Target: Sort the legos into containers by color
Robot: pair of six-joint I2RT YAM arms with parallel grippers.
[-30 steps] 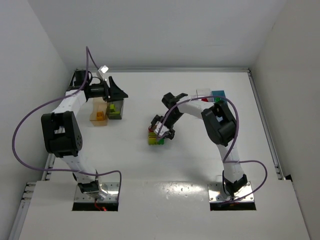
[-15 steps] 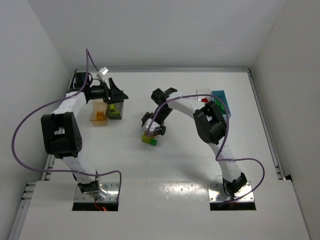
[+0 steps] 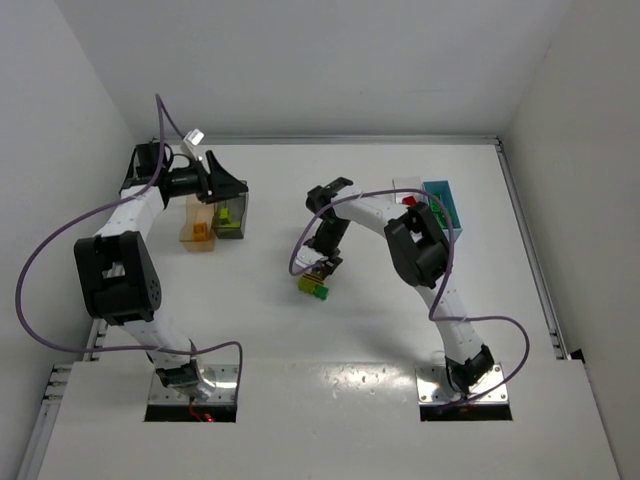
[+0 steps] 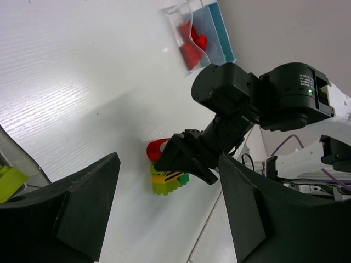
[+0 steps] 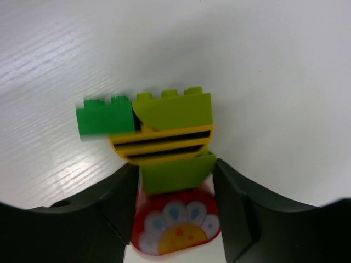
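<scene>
At ten o'clock on the worktop (image 3: 260, 330) my left pincer (image 3: 228, 186) hangs released and empty at the far end of the orange bin (image 3: 196, 228) and the dark grey bin (image 3: 233, 212), which stand side by side; a lime brick (image 3: 229, 225) lies in the grey one; near the centre my right pincer (image 3: 325, 262) is grasping the lego cluster (image 5: 164, 131), lime, green, striped yellow and red, on the worktop; at two o'clock sit the clear bin (image 4: 186, 38), holding red bricks (image 4: 192, 46), and the light blue bin (image 3: 442, 200).
</scene>
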